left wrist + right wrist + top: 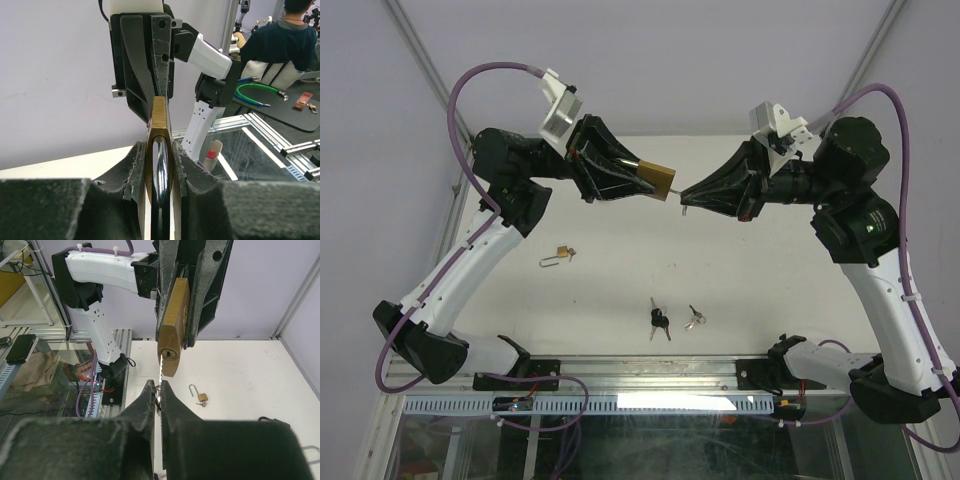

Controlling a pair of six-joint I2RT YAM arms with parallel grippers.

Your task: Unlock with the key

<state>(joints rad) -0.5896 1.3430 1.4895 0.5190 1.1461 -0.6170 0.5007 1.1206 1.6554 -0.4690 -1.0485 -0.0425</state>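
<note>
My left gripper (638, 180) is shut on a large brass padlock (658, 181) and holds it high above the table, keyhole end toward the right arm. In the left wrist view the padlock (160, 125) stands edge-on between my pads, its chrome shackle (161, 170) toward the camera. My right gripper (692, 195) is shut on a silver key (160, 373). In the right wrist view the key's toothed blade points up at the padlock (172, 325), its tip just left of the keyhole (170, 354). I cannot tell whether the tip is inside.
A small brass padlock (560, 255) with its shackle open lies on the white table (770, 280) at the left; it also shows in the right wrist view (199, 395). Two key bunches (660, 320) (695, 318) lie near the front edge.
</note>
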